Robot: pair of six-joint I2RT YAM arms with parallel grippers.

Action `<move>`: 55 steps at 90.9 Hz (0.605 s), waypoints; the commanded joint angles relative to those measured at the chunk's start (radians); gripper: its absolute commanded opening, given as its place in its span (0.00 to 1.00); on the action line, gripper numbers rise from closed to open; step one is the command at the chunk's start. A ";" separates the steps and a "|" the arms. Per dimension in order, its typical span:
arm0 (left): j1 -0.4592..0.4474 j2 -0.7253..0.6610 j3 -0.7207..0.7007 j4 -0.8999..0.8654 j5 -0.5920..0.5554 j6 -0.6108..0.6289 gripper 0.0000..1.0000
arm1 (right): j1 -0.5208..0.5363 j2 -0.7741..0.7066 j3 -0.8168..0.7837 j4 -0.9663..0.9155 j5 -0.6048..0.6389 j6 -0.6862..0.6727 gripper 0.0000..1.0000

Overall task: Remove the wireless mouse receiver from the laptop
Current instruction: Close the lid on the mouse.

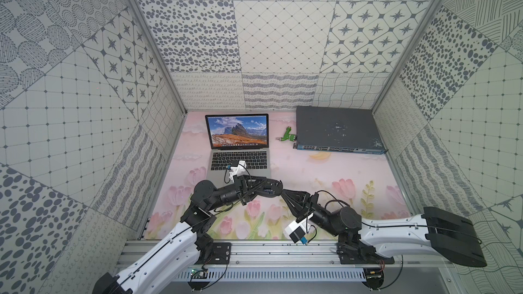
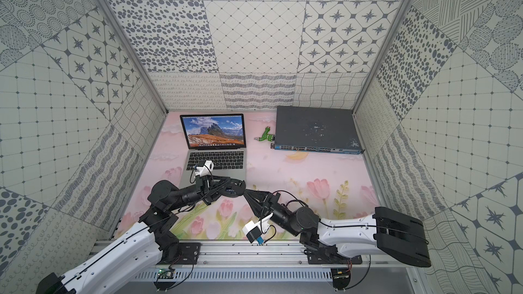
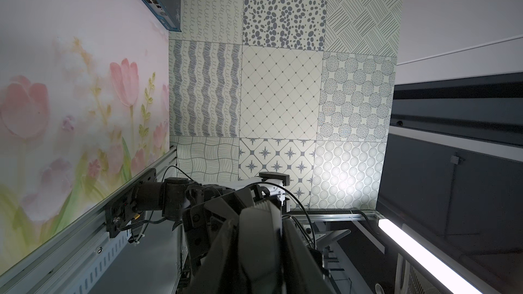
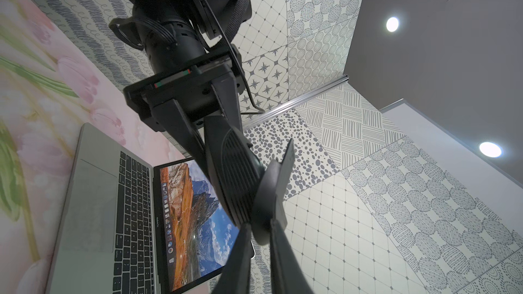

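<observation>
Left pincer [image 1: 276, 185] is clamped on the black mouse [image 2: 235, 188], just off the near corner of the open laptop [image 1: 256, 159] toward the back of the tabletop [image 1: 353, 171]. Right pincer [image 1: 284, 192] meets the mouse's edge with its jaws a sliver apart (gripping anything? can't tell), and the wireless mouse receiver is too tiny to spot.
</observation>
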 commanded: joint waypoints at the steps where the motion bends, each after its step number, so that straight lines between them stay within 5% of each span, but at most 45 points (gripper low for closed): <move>1: 0.002 -0.006 -0.010 0.102 0.021 0.003 0.14 | -0.007 -0.037 0.029 -0.009 -0.014 0.036 0.17; 55: 0.001 -0.007 -0.020 0.106 0.027 0.011 0.14 | -0.018 -0.064 0.054 -0.107 -0.037 0.068 0.14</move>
